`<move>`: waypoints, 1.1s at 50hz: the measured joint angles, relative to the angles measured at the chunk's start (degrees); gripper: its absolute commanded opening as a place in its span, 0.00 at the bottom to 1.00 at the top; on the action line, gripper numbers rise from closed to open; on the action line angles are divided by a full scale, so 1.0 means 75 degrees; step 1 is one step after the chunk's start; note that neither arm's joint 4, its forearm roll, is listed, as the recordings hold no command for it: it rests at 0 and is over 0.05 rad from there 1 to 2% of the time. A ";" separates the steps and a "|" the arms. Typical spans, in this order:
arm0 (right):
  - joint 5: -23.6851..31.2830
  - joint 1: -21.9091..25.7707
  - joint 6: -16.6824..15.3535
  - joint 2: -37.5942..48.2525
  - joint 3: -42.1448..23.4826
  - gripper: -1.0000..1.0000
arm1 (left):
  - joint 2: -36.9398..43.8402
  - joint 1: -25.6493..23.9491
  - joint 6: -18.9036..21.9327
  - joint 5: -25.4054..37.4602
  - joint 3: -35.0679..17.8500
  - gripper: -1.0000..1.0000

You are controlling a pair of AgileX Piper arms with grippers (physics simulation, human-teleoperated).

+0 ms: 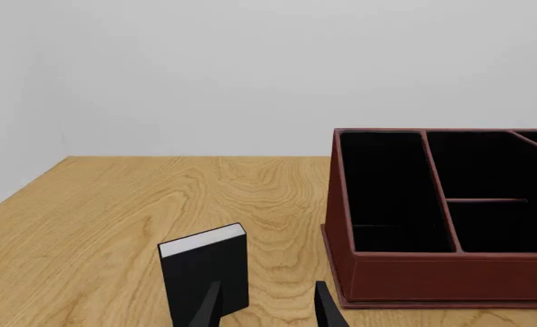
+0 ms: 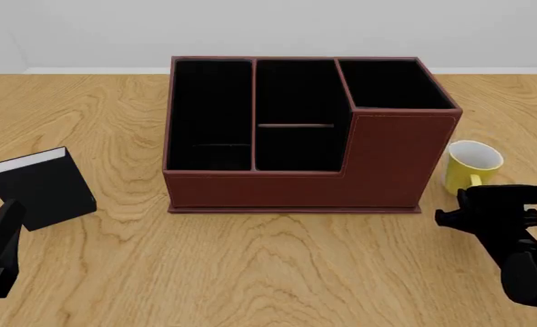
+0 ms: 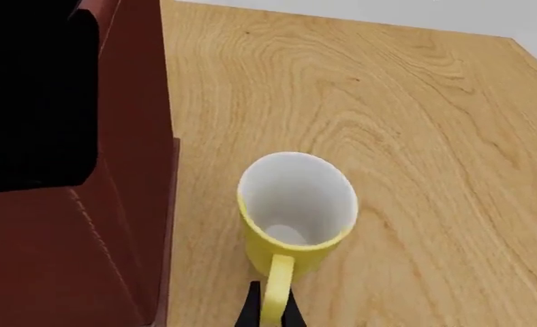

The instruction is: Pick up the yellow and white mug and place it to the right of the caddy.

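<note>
The mug stands upright just right of the caddy, its handle clamped in the right claw, the nearer arm

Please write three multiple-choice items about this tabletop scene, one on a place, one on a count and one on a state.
1. Where does the yellow and white mug stand?
A. inside the caddy
B. on the table right of the caddy
C. on the black book

2. How many compartments does the caddy have?
A. two
B. three
C. five

3. How is the mug standing?
A. upright, opening up
B. on its side
C. upside down

Answers:
1 B: the front view shows it on the wood beside the caddy's right wall.
2 B: three black-lined sections show from above.
3 A: the right wrist view looks into its white inside, with the handle between the right gripper fingertips.
</note>
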 measured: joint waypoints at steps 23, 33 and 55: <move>0.0001 -0.0068 0.0201 0.0400 -0.0243 1.00 | -0.0001 0.0000 0.0000 0.0001 0.0000 1.00; 0.0002 -0.0078 0.0243 0.0507 -0.0277 1.00 | -0.0001 0.0000 0.0001 0.0001 0.0000 1.00; 0.0002 -0.0078 0.0174 0.0384 -0.0165 1.00 | -0.0001 0.0000 0.0000 0.0001 0.0000 1.00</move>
